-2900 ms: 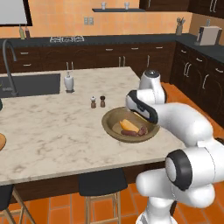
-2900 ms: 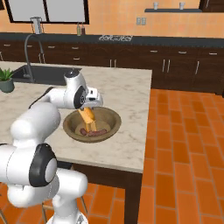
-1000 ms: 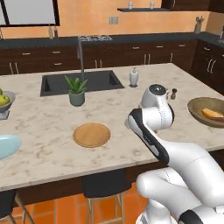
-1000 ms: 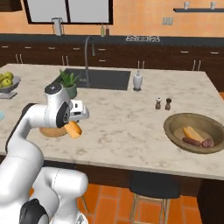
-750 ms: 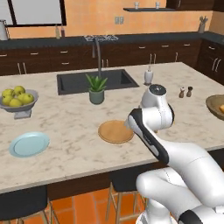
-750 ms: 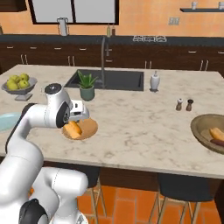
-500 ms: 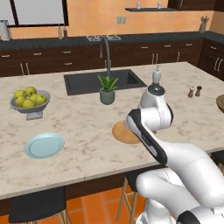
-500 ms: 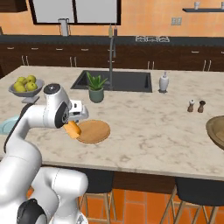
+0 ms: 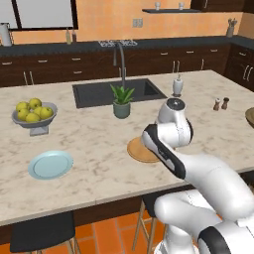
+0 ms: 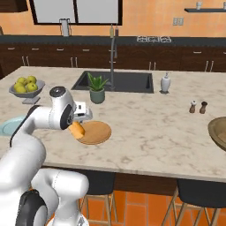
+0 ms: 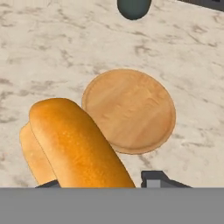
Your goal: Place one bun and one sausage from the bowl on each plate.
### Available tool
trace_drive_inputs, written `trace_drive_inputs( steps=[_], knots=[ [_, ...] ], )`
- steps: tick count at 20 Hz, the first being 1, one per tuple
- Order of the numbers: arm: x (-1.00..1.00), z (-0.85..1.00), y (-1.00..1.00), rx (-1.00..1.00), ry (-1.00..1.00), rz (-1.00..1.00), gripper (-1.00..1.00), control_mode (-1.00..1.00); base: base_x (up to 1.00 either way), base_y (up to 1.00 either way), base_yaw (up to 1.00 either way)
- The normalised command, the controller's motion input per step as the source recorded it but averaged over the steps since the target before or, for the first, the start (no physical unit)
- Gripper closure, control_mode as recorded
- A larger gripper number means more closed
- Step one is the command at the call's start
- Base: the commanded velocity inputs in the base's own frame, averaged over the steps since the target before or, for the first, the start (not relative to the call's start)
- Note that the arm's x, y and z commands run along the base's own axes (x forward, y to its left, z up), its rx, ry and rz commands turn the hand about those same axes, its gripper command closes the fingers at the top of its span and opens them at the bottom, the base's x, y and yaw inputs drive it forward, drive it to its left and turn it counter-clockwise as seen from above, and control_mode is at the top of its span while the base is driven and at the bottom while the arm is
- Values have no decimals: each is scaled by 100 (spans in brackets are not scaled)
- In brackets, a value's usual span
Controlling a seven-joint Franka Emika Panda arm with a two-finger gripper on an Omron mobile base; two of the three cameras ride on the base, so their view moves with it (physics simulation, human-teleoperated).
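A: What's the biggest thing here?

B: The marble tabletop [image 10: 145, 132] of the kitchen island, with a dark sink [image 9: 116, 92] set into its far side and a tall faucet [image 10: 112, 53] in front of it.

A: And where is the arm?

B: The white arm [image 9: 171, 149] reaches over the near part of the tabletop. Its gripper [image 10: 78, 124] hangs at the left edge of the tan wooden plate [image 10: 93, 132].

A: Is the gripper holding something?

B: Yes. It is closed on the bun [image 11: 74, 146], a golden-brown split roll clamped between the fingers [image 11: 156, 178]. In the hand view the bun sits in front of the plate [image 11: 129, 110] and covers part of its edge. I cannot tell whether the bun touches the plate.

A: Anything on the wooden plate?

B: Its surface looks bare.

A: Where is the bowl?

B: The olive-brown wooden bowl [image 10: 219, 131] lies well to the right on the tabletop, cut off by the picture's edge.

A: What else stands around?

B: A grey bowl of yellow-green fruit [image 9: 33, 114] at the far left, a pale blue plate [image 9: 50, 164] near it toward the front, a potted plant [image 9: 121, 101] just beside the sink, a white soap bottle [image 10: 165, 82], and two small shakers [image 10: 197, 107] farther right.
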Motion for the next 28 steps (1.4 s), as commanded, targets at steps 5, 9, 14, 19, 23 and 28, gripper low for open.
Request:
trace_drive_inputs(
  steps=[5, 9, 14, 19, 23, 28],
  knots=[
    [100, -45, -24, 0, 12, -2, 100, -100, 0, 0, 0],
    [96, -49, -29, 0, 15, -7, 100, -100, 0, 0, 0],
    [92, -4, -23, 1, 27, -12, 100, -100, 0, 0, 0],
    [41, -44, -11, 0, 9, -7, 100, -100, 0, 0, 0],
    [0, -48, -2, 0, -4, 0, 100, -100, 0, 0, 0],
    [-6, -25, 0, 0, -15, 0, 100, -100, 0, 0, 0]
  ],
)
